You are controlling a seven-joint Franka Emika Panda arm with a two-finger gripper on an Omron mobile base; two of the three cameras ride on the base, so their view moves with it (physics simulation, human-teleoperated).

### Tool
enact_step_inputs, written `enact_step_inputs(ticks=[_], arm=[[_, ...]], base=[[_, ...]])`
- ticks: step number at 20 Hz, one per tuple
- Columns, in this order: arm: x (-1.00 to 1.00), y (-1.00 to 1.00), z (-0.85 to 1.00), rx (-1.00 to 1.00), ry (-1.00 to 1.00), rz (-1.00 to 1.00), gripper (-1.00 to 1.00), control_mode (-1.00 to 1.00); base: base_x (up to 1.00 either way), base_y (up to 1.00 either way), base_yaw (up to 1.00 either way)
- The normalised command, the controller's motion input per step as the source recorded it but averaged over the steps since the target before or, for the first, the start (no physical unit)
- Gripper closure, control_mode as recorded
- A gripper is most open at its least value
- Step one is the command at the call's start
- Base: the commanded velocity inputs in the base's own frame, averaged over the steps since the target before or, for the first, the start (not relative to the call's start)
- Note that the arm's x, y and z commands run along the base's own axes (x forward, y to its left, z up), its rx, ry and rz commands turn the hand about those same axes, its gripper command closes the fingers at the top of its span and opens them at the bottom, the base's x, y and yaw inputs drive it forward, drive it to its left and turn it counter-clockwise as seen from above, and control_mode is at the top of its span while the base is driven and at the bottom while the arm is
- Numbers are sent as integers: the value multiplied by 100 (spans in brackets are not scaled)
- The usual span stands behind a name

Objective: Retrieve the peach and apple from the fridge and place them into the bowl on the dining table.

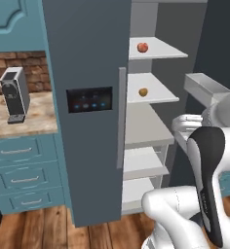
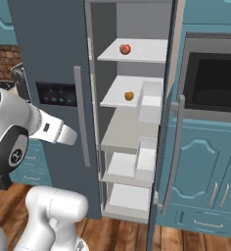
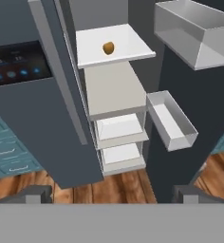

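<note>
fridge door stands open; gripper released, holding nothing. looks like reaching for the peach or apple comes next.

I stand in a home kitchen. Before me rises a tall slate-grey fridge, its right door swung open on white shelves that carry two pieces of fruit. Left of the fridge, a marbled counter over teal drawers bears what I take to be a coffee machine, backed by a red brick wall. Right of the fridge, a dark built-in oven sits among teal cabinets. Wooden floorboards run beneath the fridge.
</note>
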Motion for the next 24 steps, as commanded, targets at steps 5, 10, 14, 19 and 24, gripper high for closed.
enact_step_inputs(ticks=[5,10,14,19,24], arm=[[0,0,0,0,0,0,-100,100],[0,0,0,0,0,0,-100,100],[0,0,0,0,0,0,-100,100],[0,0,0,0,0,0,-100,100],[0,0,0,0,0,0,-100,100]], base=[[44,-21,0],[75,0,0],[57,-7,0],[36,-26,0],[48,-14,0]])
